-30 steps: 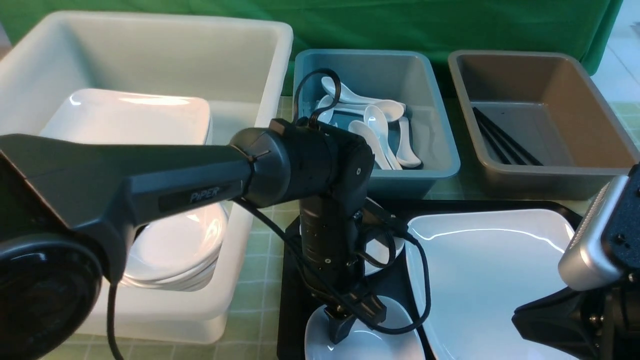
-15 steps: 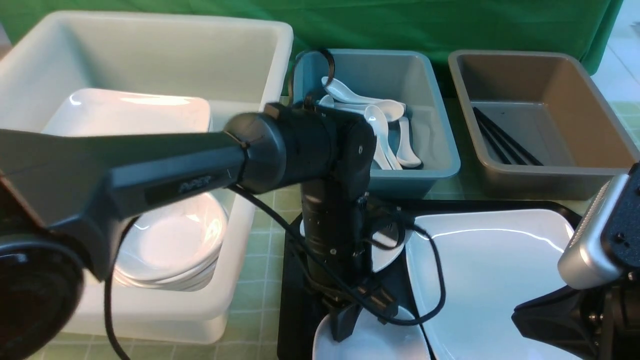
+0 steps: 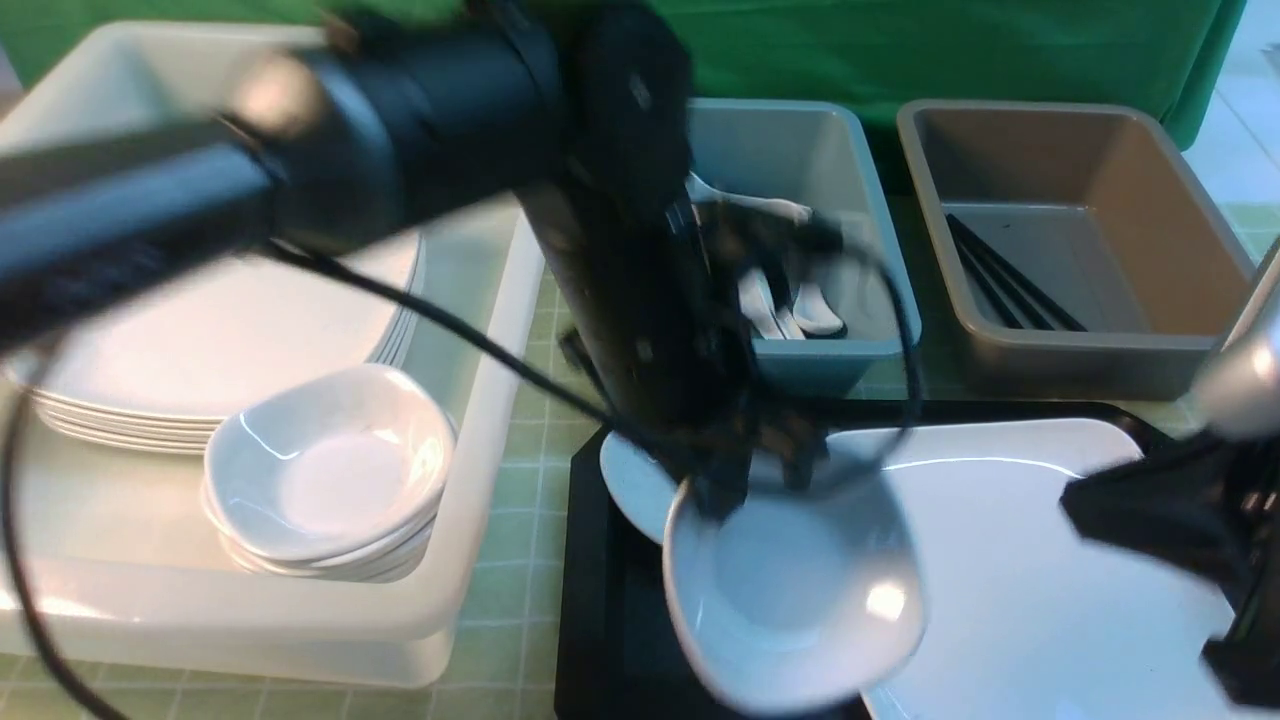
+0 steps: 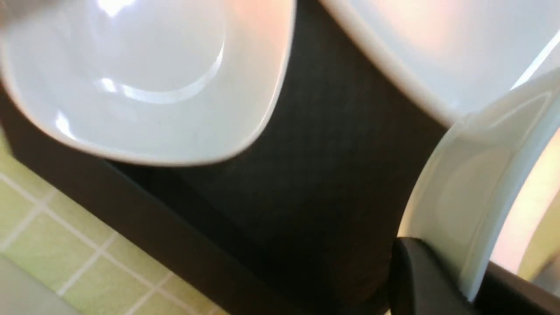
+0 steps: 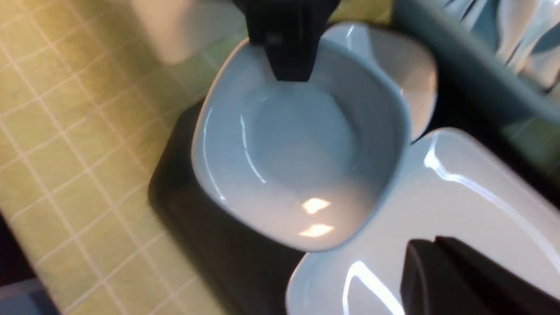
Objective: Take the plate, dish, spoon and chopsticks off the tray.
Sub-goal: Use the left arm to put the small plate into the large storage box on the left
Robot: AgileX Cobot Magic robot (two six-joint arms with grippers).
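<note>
Left gripper point(image 3: 722, 492) clamped on rim of 1 dish point(image 3: 800, 590), tilted above tray point(image 3: 600, 620) and plate point(image 3: 1020, 600) edge; right gripper point(image 3: 1140, 510) over plate, shut and empty.

Light is bright and even. In my front view the left arm point(image 3: 400, 170) and right arm point(image 3: 1150, 510) smear with motion blur. Small glare spots sit on the dish point(image 3: 790, 590). My left wrist view is soft, with a pinkish cast on the plate point(image 4: 415, 39).
</note>
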